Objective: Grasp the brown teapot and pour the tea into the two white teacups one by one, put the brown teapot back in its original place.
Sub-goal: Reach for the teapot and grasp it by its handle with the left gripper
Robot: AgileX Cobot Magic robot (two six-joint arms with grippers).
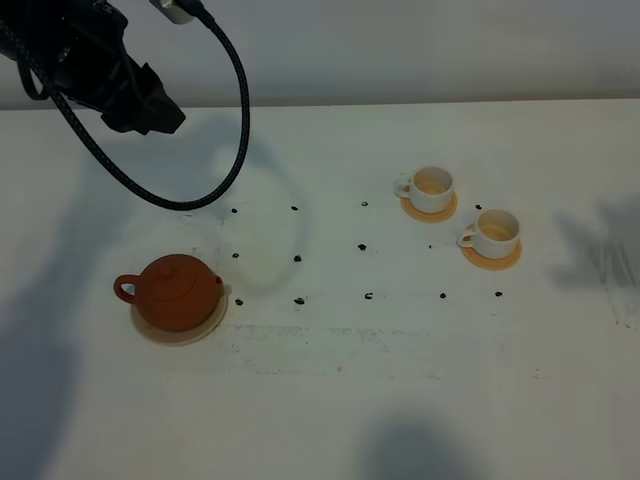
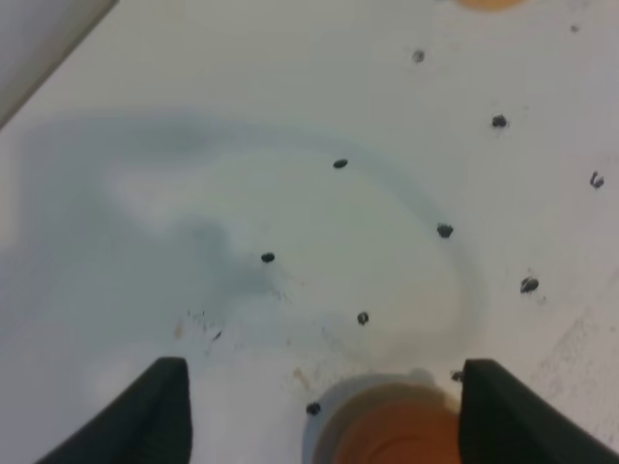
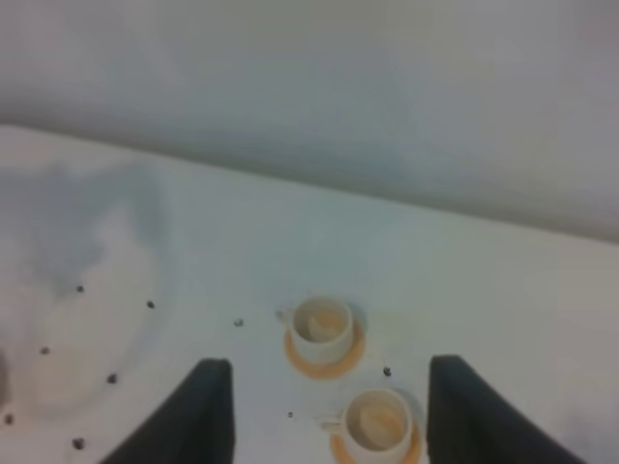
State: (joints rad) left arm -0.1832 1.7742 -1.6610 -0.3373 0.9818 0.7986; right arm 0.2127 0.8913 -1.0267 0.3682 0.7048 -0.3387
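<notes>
The teapot (image 1: 178, 290) sits on its big pale coaster (image 1: 150, 326), on the left side of the table (image 1: 400, 400). Its loop handle sticks out to the left. The two cups (image 1: 432, 185) (image 1: 495, 232) stand on small orange coasters (image 1: 430, 212), well apart from the teapot, over on the right. Both cups look tan inside, as if tea is in them, but it is hard to be sure.

So the job looks nearly done: tea poured and the teapot home on its spot. If that is right, the arms only need to stay clear and not bump anything. If the cups are really dry, then the first step is in hand, and the left gripper (image 2: 325, 365) must come down to the handle and squeeze it.

The left gripper's jaws are spread wide and hold nothing. In the high view the left arm is up by the far left corner, away from the teapot. In the left wrist view the teapot's round top shows between the two fingers (image 2: 160, 406), touching neither.

The right gripper (image 3: 330, 362) also has its jaws spread and holds nothing. The two cups show between its fingers, far off on the table.
</notes>
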